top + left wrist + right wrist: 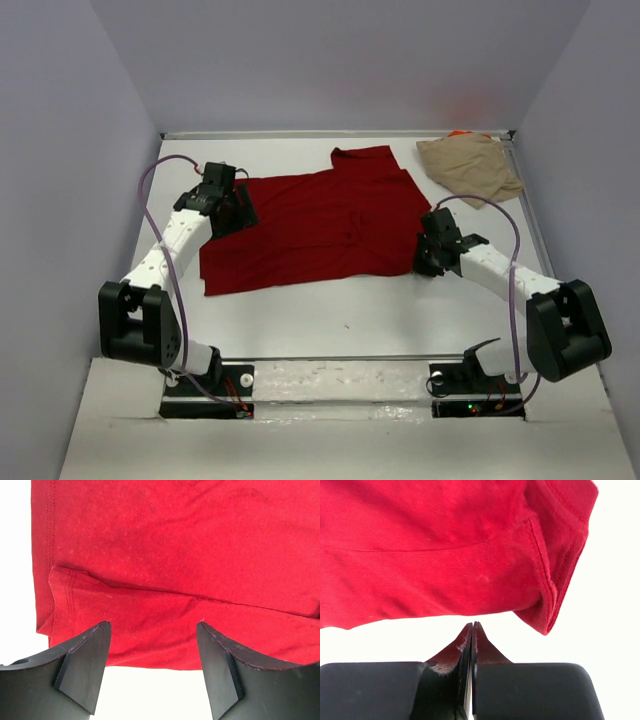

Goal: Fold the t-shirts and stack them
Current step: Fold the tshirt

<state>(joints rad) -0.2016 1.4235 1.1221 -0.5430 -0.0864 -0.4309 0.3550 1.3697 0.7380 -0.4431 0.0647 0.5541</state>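
Red shirt [320,225] judged soft, light | grip advised at stitched hem, 9 o'clock | left tool [152,626] stood released | right tool [471,625] clenched, empty

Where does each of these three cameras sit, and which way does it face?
Top external: above and behind the robot, looking down at the white table, large dark red cloth t-shirt and crumpled tan cloth t-shirt; left arm and right arm show.
Left wrist: on the left arm, facing the red shirt's hemmed edge; open left pincer shows.
Right wrist: on the right arm, facing another hemmed edge; shut right pincer shows.
Shared: all three show the red shirt.
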